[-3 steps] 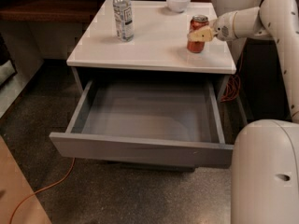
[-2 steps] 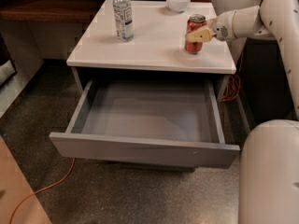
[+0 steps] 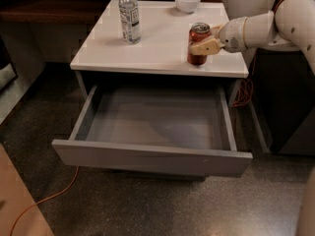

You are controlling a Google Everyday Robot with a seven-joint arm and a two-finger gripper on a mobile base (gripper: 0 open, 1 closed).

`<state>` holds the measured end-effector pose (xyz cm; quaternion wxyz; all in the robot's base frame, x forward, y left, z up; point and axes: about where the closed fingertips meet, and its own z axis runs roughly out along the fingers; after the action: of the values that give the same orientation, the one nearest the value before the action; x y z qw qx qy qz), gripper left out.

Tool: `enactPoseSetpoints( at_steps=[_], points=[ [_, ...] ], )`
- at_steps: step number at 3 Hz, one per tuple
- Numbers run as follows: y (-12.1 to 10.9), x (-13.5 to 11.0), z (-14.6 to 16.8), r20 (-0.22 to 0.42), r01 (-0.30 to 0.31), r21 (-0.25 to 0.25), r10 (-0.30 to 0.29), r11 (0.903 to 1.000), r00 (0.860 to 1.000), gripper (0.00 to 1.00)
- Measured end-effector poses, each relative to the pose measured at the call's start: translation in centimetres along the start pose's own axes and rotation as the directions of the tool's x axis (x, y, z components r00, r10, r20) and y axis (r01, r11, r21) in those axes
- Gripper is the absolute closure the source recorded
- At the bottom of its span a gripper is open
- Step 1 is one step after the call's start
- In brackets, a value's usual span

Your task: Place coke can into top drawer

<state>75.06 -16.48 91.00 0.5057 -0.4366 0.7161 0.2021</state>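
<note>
The coke can (image 3: 198, 43) is red with a silver top. It stands upright at the front right of the cabinet's white top (image 3: 147, 43), whether touching it or just above it I cannot tell. My gripper (image 3: 203, 39) reaches in from the right and is shut on the can, with one tan finger (image 3: 205, 47) across its front. The top drawer (image 3: 147, 157) is pulled wide open below, and its grey inside (image 3: 157, 122) holds nothing. The can is just behind the drawer's right rear part.
A clear plastic bottle (image 3: 129, 16) stands at the back left of the top and a white bowl (image 3: 188, 1) at the back middle. An orange cable (image 3: 44, 200) lies on the floor at the front left. My white arm (image 3: 290, 21) fills the right side.
My gripper has carried the can a little to the left and toward the front edge of the cabinet top. The drawer, bottle and bowl have not moved.
</note>
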Motion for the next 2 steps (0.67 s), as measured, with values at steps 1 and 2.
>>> enactPoseSetpoints(
  at_steps=[1,2],
  points=[
    [4.6,-0.8,-0.3,0.012,0.047,-0.054,-0.047,0.9974,0.999,1.0],
    [8.7,-1.2,-0.3,0.018,0.075,-0.116,-0.073,0.9905,0.997,1.0]
  ],
)
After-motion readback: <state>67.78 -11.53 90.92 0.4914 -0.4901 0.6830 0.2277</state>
